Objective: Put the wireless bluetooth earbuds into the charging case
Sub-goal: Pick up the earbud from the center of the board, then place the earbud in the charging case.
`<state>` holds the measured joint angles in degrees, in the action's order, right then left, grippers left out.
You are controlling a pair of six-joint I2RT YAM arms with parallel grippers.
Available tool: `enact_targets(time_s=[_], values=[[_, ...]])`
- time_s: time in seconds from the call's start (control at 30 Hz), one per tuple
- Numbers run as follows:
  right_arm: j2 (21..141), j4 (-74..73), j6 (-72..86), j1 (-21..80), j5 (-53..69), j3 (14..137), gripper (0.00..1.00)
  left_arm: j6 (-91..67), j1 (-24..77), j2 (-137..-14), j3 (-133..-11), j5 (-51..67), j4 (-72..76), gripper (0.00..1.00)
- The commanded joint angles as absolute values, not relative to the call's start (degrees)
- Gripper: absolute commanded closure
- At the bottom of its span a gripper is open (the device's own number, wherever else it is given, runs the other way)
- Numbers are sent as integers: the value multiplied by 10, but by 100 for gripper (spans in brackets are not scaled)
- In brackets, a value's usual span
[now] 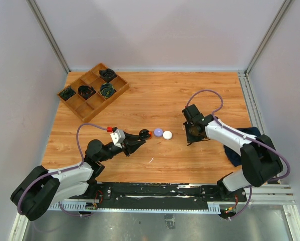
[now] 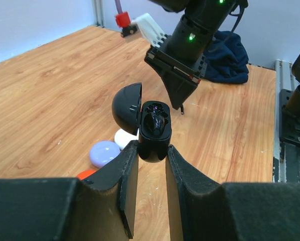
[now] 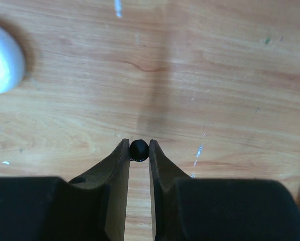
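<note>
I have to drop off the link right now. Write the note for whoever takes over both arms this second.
Left tool: shut on the black charging case, lid swung open.
Right tool: shut on a black earbud, pinched at the very fingertips and well apart from the case.
On the table, between the arms: a purple case and a white case, both closed.
Done: case in hand and open, earbud in hand. Something glossy lies inside the case; I cannot tell whether it is a bud.
Left: bring the earbud to the open case and seat it.
</note>
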<state>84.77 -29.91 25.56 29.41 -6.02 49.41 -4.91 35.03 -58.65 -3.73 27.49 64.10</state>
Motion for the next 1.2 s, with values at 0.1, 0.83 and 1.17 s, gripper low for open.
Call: enact_targets(time_s=[0.1,0.83,1.17], values=[[779,-285,125,369,-120,543,86,-70,349,-581,-46,287,655,100],[574,21,-332,525,76,454,85,-128,349,-559,-49,300,672,100],[574,69,-425,559,148,459,81,-144,347,-561,-48,285,675,100]])
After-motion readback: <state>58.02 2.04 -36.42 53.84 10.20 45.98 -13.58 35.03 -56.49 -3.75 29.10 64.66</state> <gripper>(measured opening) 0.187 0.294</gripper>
